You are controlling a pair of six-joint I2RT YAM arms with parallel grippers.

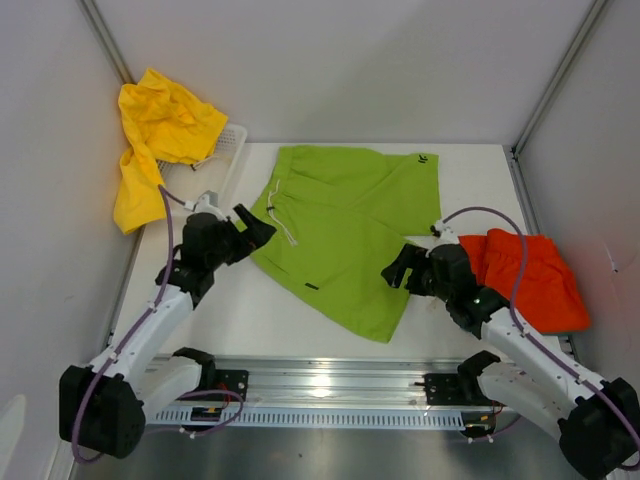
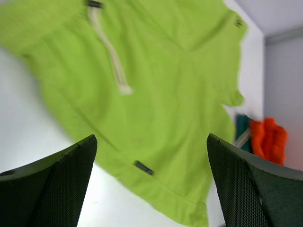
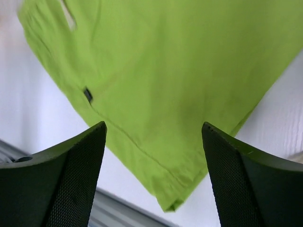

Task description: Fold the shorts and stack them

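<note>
Left gripper [image 1: 255, 228], right gripper [image 1: 398, 268] both wide open, empty, flanking lime green shorts [image 1: 345, 225], which lie flat and unfolded on table [image 1: 240, 310]. Orange-red shorts [image 1: 535, 275] look folded at right edge. Yellow shorts [image 1: 155, 140] draped over white basket [image 1: 234, 141], not yet done. Under half done, I'd say.

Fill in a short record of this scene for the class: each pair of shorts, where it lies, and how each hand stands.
Lime green shorts: spread flat and unfolded on the table
Yellow shorts: draped over the white basket, far left corner
Orange-red shorts: folded at the right edge
Left hand: open, empty, at the lime pair's waist side
Right hand: open, empty, at the lime pair's leg end
Folding: not yet begun on the lime pair
</note>
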